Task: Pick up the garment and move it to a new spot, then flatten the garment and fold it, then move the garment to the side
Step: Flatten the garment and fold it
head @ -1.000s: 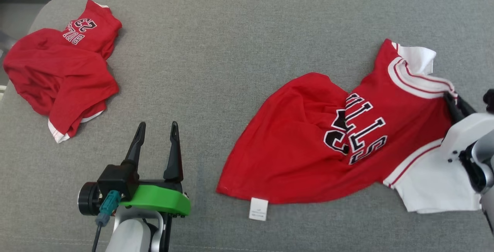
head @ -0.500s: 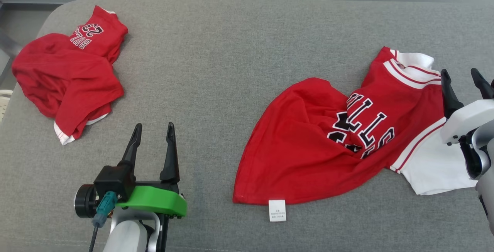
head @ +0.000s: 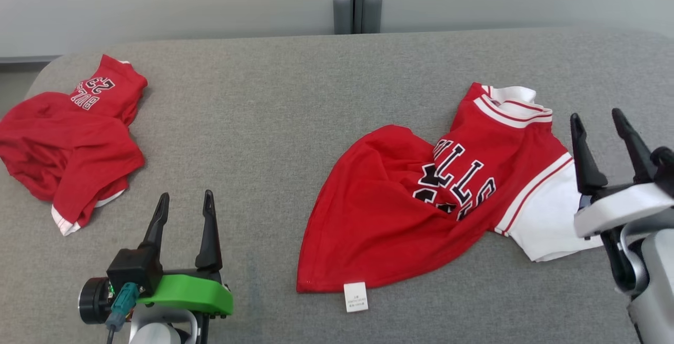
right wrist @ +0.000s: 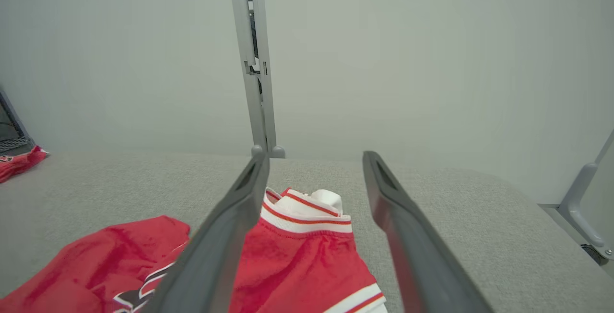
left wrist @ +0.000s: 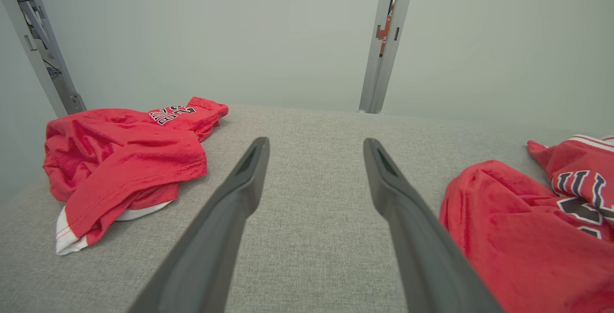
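Gaping right pincer near garment

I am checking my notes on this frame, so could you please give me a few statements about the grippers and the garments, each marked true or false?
1. The right gripper is shut on the jersey. False: it is open and holds nothing, standing beside the white sleeve.
2. The left gripper is open over the bare grey surface. True.
3. A white label sticks out at the jersey's hem. True.
4. The jersey overlaps the crumpled red garment. False: they lie well apart, with bare grey surface between them.
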